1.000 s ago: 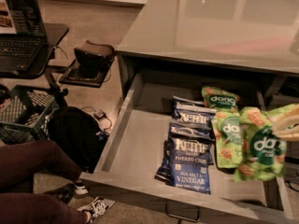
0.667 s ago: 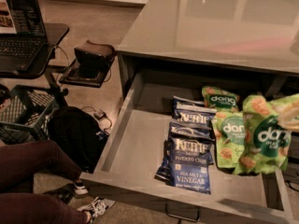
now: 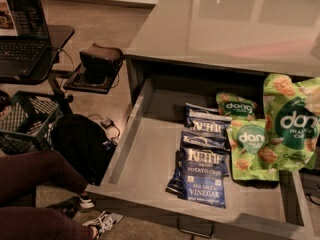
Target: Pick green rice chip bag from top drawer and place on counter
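the gripper sits at the right frame edge, mostly out of view, against the green rice chip bag; it is clamped on the bag. the bag is upright over the right side of the open top drawer, overlapping the near edge of the counter. two matching green bags and two blue kettle bags lie flat in the drawer.

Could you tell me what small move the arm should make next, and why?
Probably raise the green rice chip bag a little higher before moving it: at the gripper by the right edge, it hangs over the top drawer and another green bag, with its top only about level with the counter's front edge.
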Action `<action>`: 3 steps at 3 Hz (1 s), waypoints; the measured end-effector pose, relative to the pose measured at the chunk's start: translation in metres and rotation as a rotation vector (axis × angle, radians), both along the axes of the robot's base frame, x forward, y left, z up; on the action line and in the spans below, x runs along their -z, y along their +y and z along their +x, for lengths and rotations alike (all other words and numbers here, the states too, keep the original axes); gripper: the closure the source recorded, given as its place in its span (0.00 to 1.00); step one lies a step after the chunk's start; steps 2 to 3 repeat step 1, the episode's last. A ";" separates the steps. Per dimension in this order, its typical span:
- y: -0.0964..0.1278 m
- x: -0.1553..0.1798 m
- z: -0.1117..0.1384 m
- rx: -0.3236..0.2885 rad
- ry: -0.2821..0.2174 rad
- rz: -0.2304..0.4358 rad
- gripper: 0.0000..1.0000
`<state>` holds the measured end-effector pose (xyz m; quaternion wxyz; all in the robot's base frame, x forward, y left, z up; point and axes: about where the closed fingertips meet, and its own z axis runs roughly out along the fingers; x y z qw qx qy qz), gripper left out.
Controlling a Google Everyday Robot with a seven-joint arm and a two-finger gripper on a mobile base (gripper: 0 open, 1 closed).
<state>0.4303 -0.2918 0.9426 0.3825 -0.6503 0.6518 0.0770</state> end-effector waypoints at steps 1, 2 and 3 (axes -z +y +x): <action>0.000 0.000 0.000 0.000 0.000 0.000 1.00; 0.000 0.000 0.000 0.000 0.000 0.000 1.00; 0.000 0.000 0.000 0.000 0.000 0.000 1.00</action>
